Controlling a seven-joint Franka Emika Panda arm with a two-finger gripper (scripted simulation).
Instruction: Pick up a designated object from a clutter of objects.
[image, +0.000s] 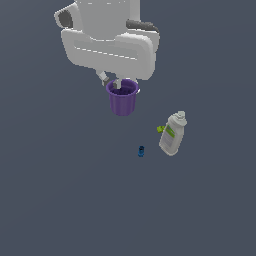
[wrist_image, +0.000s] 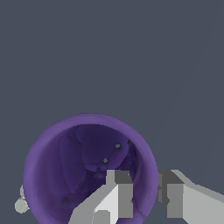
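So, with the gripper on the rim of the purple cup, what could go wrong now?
The gripper holds only the thin wall of the purple cup, one finger inside and one outside, so the cup may tilt or slip. The white bottle and the blue cylinder lie apart, so knocking them seems unlikely.

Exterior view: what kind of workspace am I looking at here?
Likely a bare simulated test surface: flat grey ground, no walls or furniture, just a purple cup, white bottle, tiny blue cylinder and small green and whitish objects under the gripper.

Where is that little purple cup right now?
In the exterior view the purple cup sits upper centre, directly under the tool, whose fingers straddle its rim; the white bottle and tiny blue cylinder lie apart, toward the lower right.
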